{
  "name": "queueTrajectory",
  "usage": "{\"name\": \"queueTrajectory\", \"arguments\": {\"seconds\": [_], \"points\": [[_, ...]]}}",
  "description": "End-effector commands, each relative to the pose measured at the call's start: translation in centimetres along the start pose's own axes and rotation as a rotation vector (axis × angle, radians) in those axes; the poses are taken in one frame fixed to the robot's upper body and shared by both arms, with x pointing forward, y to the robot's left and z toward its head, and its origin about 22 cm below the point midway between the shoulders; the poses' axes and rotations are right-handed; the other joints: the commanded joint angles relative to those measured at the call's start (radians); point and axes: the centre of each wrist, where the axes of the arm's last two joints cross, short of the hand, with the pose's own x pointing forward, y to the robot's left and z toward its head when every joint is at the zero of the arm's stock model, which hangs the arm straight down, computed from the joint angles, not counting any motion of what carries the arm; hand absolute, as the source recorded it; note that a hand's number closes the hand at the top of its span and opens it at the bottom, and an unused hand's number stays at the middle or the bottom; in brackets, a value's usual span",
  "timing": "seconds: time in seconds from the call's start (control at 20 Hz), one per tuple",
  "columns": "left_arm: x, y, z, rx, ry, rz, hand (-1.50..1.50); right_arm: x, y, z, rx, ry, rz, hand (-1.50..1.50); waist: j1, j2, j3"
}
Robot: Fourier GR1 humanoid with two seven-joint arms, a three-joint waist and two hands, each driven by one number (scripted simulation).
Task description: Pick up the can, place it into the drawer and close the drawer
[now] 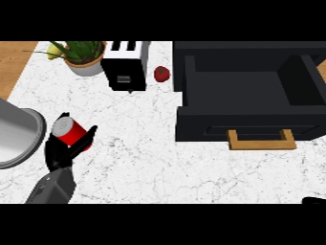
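White marbled counter (pixel 144 158), with a wooden surface (pixel 3 62) bordering it at far left. A potted plant (pixel 82 56) stands at the far edge: pale pot, green leaves spreading. The toaster (pixel 125 64) is just beside it on the right, white-topped, slotted and dark-fronted. A small round red fruit (pixel 162 73) lies near the toaster's right side, apart from it. A large grey cylindrical vessel (pixel 6 131) stands at the counter's left.

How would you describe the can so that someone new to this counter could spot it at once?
Start at the big grey cylinder at the counter's left edge. Just beside it, the left robot hand curls round the can. It is red with a silver top and cylindrical, unlike the small round red fruit up by the toaster.
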Motion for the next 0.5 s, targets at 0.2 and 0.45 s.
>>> {"name": "queueTrajectory", "arguments": {"seconds": [0.2,0.45], "points": [[0.4,-2.1,-1.3,-0.082,-0.060,0.070,1.50,0.3,0.5,0.1,-0.008,0.006,0.003,-1.50,-0.005,0.002,-0.001],[0.0,-3.3,-0.7,-0.183,-0.092,0.073,1.50,0.2,0.7,1.4,0.011,-0.016,0.014,-1.50,-0.009,0.002,-0.001]]}}
